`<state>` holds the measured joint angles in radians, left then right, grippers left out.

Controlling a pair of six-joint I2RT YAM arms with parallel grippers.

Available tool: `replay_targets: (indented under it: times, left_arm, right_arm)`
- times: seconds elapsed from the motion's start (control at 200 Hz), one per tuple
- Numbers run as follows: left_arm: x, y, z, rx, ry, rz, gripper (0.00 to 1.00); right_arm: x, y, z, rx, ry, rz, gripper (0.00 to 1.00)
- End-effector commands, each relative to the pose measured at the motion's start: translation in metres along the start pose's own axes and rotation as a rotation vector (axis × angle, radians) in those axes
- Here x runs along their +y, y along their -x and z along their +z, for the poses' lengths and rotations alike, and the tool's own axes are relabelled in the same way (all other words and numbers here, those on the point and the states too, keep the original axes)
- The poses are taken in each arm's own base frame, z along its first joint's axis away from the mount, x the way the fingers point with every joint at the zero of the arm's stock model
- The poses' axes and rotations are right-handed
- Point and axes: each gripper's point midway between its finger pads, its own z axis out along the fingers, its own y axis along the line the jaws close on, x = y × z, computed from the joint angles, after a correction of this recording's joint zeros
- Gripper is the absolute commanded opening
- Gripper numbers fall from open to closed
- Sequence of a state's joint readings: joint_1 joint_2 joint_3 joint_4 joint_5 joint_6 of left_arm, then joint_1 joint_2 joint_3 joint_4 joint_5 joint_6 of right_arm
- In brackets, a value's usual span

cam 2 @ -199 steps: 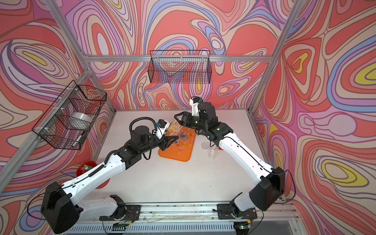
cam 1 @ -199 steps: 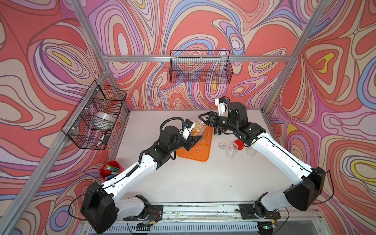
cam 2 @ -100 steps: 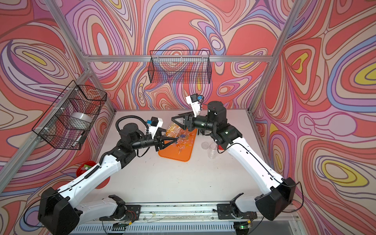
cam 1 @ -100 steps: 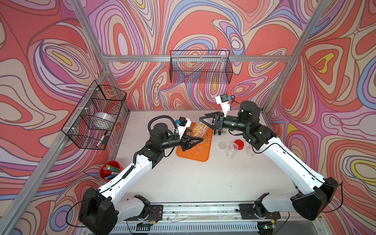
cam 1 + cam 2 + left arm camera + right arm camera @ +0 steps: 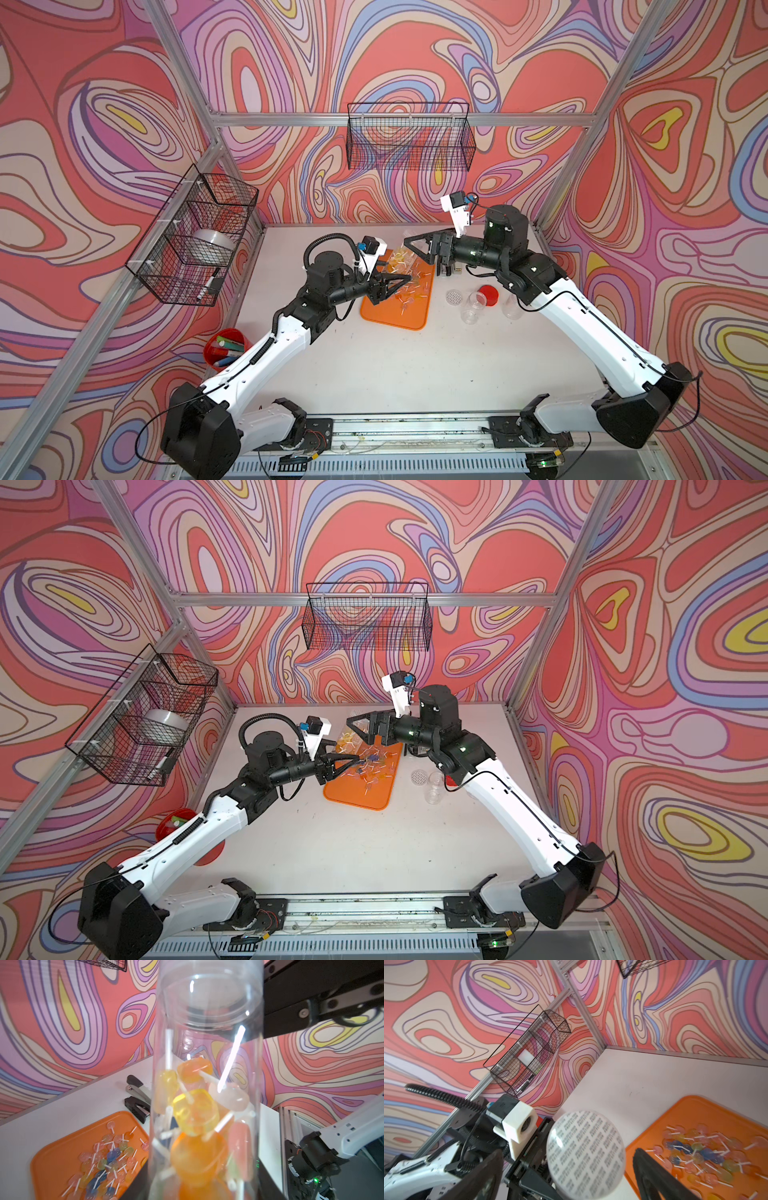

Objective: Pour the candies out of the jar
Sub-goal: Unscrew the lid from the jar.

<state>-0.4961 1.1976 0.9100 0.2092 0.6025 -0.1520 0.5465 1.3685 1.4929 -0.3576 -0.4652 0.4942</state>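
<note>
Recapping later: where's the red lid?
In a top view, the red lid lies on the table right of the orange tray, beside an empty jar.

**Only one print found, and it is too blurred to read**

The right wrist view shows a round white disc (image 5: pixel 585 1153) at the end of the jar (image 5: pixel 207 1022). Short lines of small dark capital letters cover it, and the same two-line block repeats in staggered rows over the whole face. The picture is too soft there for any word to be made out with certainty.

In both top views a smaller round disc (image 5: pixel 454 296) (image 5: pixel 418 777) lies on the table (image 5: pixel 415 374). It carries a fine dotted pattern, too small to tell whether that is lettering.

No other label, brand, number or sign can be read.
</note>
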Motion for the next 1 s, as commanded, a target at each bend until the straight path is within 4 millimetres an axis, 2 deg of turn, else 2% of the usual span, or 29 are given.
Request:
replay_targets:
  times: [0.0, 0.08, 0.275, 0.431, 0.636, 0.911, 0.997]
  left_arm:
    - [0.009, 0.016, -0.008, -0.049, 0.095, 0.058, 0.0]
    - [0.011, 0.012, -0.005, -0.036, 0.129, 0.077, 0.0]
    - [0.01, -0.001, 0.007, 0.046, 0.215, 0.178, 0.0]
    - [0.012, -0.004, 0.009, 0.053, 0.244, 0.195, 0.0]
    - [0.015, -0.005, 0.012, 0.054, 0.258, 0.202, 0.0]
    - [0.016, -0.01, 0.018, 0.084, 0.252, 0.197, 0.0]
    - [0.016, -0.009, 0.017, 0.079, 0.253, 0.196, 0.0]
  right_arm:
    - [-0.02, 0.02, -0.008, -0.08, -0.151, 0.073, 0.98]
    - [-0.033, 0.021, -0.003, -0.089, -0.204, 0.111, 0.98]
    - [-0.042, 0.015, 0.019, -0.064, -0.201, 0.171, 0.98]
    - [-0.059, 0.003, 0.022, -0.043, -0.288, 0.176, 0.97]
    - [-0.06, -0.007, 0.024, -0.04, -0.282, 0.204, 0.83]
    - [-0.056, -0.013, 0.032, -0.021, -0.265, 0.203, 0.79]
    - [-0.059, -0.016, 0.033, -0.013, -0.272, 0.204, 0.7]
